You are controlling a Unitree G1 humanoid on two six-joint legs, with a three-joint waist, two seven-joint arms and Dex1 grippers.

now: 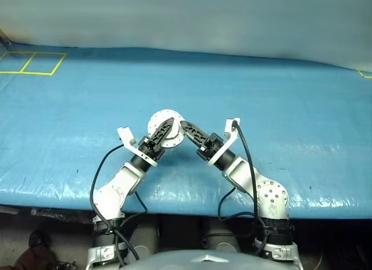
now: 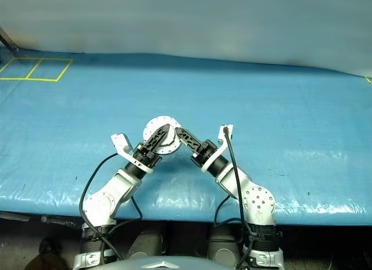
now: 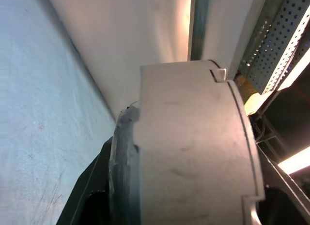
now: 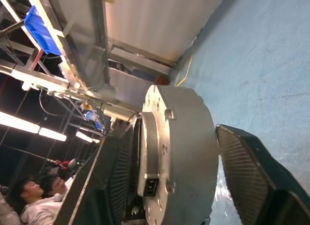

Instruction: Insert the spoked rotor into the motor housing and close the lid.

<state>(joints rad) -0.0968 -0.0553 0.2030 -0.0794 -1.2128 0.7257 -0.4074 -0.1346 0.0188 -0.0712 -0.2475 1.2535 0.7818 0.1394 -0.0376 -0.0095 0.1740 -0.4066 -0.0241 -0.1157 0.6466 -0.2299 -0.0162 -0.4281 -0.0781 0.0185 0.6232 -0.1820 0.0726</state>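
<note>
Right gripper (image 1: 187, 128): lower centre of the head view, reaching up and left toward the housing; in the right wrist view its fingers (image 4: 252, 172) stand on either side of the drum, one with a visible gap to the metal, the other close against the flange side, where I cannot tell if it touches. Jaws spread, no firm pinch seen.
Left gripper (image 1: 168, 129): lower centre, just left of the right one, angled up and right; its black fingers lie across the front of the disc. In the left wrist view the grey rim sits between them. Pinching the housing, jaws partly apart.
Housing (image 1: 158, 123): centre of the head view, a round silver disc with small holes round its edge, held up off the table between the two grippers. In the right wrist view it shows as a thick grey drum (image 4: 186, 152) with a bolted flange.
Lid: cannot tell it apart from the housing; the unit looks shut.
Rotor: cannot tell where it is.
Table (image 1: 279, 96): blue sheet across the middle, yellow tape squares (image 1: 32, 62) at upper left.
People (image 4: 29, 196): lower left of the right wrist view, in the dark background.
</note>
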